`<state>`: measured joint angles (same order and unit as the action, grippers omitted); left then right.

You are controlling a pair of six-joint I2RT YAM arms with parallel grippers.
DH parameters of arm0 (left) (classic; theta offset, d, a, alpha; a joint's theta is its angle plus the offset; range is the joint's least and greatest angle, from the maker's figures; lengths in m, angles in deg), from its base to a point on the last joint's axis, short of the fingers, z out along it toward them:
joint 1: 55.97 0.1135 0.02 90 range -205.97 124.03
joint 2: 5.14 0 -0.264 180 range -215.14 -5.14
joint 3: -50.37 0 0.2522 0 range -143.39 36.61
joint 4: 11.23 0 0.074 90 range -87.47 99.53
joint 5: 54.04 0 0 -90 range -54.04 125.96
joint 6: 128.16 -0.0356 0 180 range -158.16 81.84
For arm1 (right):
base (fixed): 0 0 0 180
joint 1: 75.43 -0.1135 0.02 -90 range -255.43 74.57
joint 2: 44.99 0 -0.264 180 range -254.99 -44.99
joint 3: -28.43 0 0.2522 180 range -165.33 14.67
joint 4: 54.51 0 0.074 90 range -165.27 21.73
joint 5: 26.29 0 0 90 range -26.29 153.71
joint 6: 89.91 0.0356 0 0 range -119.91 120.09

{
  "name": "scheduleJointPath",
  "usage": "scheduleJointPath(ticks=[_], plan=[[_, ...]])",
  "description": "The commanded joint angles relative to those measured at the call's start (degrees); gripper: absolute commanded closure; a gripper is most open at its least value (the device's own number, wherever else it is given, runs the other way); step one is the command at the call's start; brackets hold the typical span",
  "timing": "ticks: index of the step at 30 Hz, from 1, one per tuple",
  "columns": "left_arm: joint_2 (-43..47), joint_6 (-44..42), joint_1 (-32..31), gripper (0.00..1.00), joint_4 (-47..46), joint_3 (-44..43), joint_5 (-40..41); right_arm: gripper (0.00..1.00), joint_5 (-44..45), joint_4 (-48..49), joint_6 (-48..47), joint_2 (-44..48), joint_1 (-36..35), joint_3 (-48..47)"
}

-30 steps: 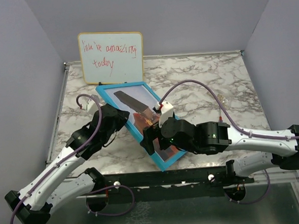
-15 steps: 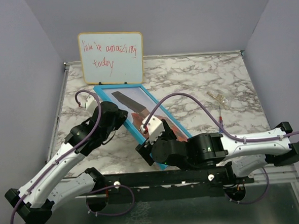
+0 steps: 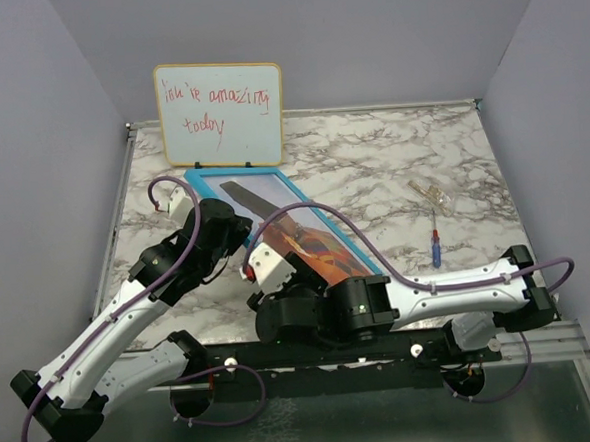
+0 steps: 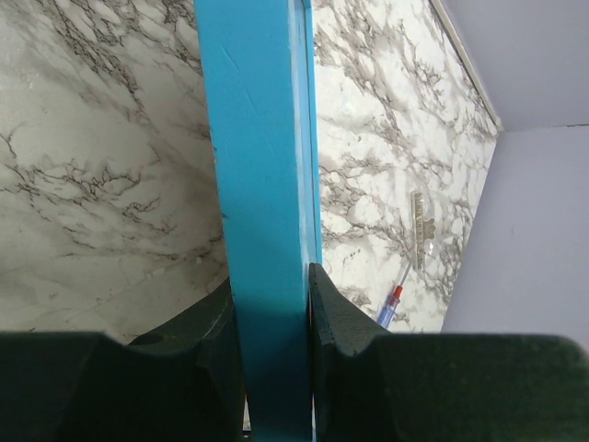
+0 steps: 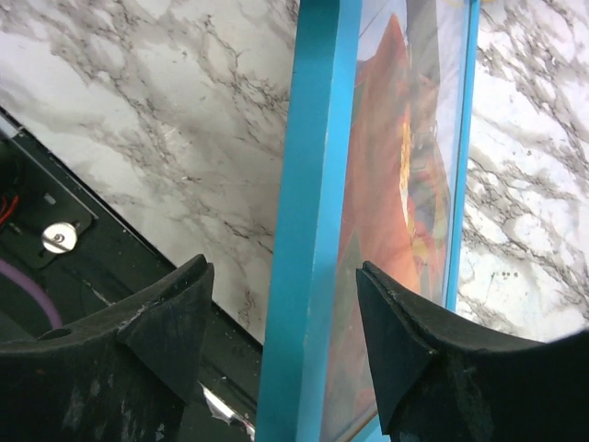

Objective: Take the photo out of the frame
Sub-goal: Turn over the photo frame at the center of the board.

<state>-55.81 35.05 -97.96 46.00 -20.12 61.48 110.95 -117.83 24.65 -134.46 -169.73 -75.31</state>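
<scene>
The left jaws clench the frame (image 4: 262, 184) mid-picture, propping it on edge above the tabletop (image 4: 92, 138). The right jaws, released, straddle its lower rim beside the photo (image 5: 391, 212), probably to take a second hold.

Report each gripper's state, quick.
Left gripper: shut on the frame, clamping its blue rim.
Right gripper: open, straddling the frame's rim without gripping it.

right gripper (image 5: 281, 276) leftward (jaws narrower)
</scene>
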Motion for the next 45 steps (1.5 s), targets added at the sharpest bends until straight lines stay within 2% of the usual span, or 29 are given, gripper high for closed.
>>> scheduleJointPath(ticks=[1,10,18,28,34,36,37,41,45], plan=[[0.22,-4.83,-0.25,1.00,3.17,-1.01,2.40,0.34,4.85,-8.62,3.64,-4.45,-0.71,-3.75],[1.20,-4.13,-0.27,1.00,3.12,-0.01,2.96,0.40,5.11,-7.41,4.18,-4.52,-0.71,-1.59],[0.71,-4.76,-0.24,1.00,3.13,-0.66,3.30,0.46,6.67,-11.86,7.18,-8.12,-0.84,-3.95],[0.81,-4.76,-0.27,1.00,3.16,-0.59,3.68,0.53,6.33,-11.19,6.83,-8.28,-0.78,-3.73],[0.83,-4.95,-0.21,1.00,3.12,-0.42,4.18,0.62,7.85,-14.53,9.62,-9.62,-0.81,-6.16],[0.92,-5.01,-0.20,1.00,3.16,-0.32,4.42,0.72,7.08,-13.71,8.92,-9.29,-0.80,-6.49],[1.04,-4.98,-0.19,1.00,3.16,-0.19,4.52,0.74,6.62,-13.05,8.47,-9.12,-0.80,-6.47],[1.24,-4.92,-0.20,1.00,3.12,-0.05,4.71,0.74,6.03,-12.39,8.35,-9.20,-0.74,-5.98],[1.58,-4.87,-0.21,1.00,3.06,-0.14,5.00,0.84,7.45,-15.93,12.35,-9.54,-0.73,-6.98]])
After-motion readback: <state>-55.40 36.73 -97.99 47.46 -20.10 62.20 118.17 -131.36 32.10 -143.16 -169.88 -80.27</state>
